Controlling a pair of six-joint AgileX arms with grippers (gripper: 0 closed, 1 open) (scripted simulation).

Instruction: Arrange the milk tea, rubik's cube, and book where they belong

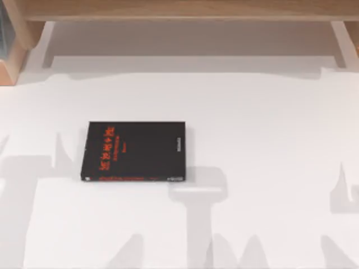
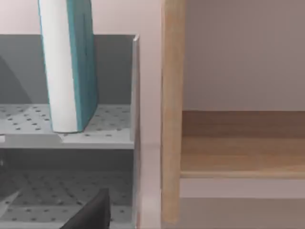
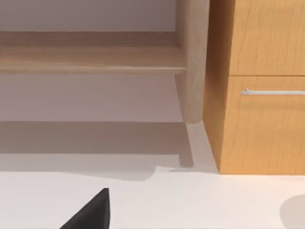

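The book (image 1: 134,151), black with red lettering, lies flat on the white table (image 1: 269,168), left of centre. The milk tea and the rubik's cube are out of view. A dark part of my left gripper (image 2: 90,214) shows at the edge of the left wrist view, facing a grey perforated rack and a wooden post. A dark part of my right gripper (image 3: 93,212) shows in the right wrist view, low over the table and facing a wooden shelf and cabinet. Neither gripper is near the book.
A wooden shelf (image 1: 179,10) runs along the table's back edge. The grey perforated rack (image 2: 109,124) holds an upright teal and white book (image 2: 71,67), beside the wooden post (image 2: 171,119). A wooden cabinet (image 3: 267,47) with a drawer handle (image 3: 272,91) stands at the right.
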